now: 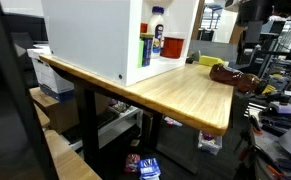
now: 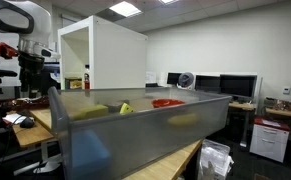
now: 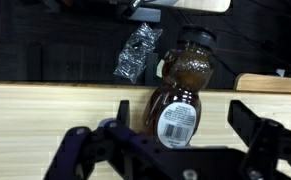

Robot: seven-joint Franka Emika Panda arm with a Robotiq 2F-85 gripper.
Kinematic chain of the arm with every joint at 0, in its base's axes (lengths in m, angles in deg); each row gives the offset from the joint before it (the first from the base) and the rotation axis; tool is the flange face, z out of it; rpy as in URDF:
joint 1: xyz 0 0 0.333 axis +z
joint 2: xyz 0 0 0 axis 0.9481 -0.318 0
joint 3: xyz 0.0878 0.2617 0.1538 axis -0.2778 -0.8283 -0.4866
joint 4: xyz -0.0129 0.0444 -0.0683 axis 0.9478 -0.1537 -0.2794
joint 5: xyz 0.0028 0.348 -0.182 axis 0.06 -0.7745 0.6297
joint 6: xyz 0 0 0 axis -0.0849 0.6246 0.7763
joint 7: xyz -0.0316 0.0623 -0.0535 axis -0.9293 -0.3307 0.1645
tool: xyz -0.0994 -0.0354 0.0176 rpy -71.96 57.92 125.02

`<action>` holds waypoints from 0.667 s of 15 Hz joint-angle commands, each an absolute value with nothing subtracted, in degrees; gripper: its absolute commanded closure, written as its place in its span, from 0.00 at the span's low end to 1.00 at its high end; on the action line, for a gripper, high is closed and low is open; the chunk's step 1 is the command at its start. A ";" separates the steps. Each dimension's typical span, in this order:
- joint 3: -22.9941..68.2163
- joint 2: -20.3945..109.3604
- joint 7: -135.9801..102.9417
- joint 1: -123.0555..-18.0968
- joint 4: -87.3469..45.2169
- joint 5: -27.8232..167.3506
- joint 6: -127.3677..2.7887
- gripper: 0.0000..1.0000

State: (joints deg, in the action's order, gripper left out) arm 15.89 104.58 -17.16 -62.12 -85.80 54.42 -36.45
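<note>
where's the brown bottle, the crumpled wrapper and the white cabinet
brown bottle (image 3: 185, 75), wrist view, on its brown body above the label
crumpled wrapper (image 3: 140, 50), wrist view, on the middle of the shiny plastic
white cabinet (image 1: 90, 35), in an exterior view, on its blank side wall

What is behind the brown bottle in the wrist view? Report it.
Behind the brown bottle, past the edge of the wooden table, crumpled clear plastic lies on dark ground. The bottle's own body covers whatever sits straight behind it.

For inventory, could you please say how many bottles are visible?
2: honey bottle lying on the table; white bottle in the cabinet. Others may be hidden.
</note>
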 commanded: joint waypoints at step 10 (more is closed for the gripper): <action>11.04 94.73 -15.49 -62.05 -80.66 51.35 -37.73 0.00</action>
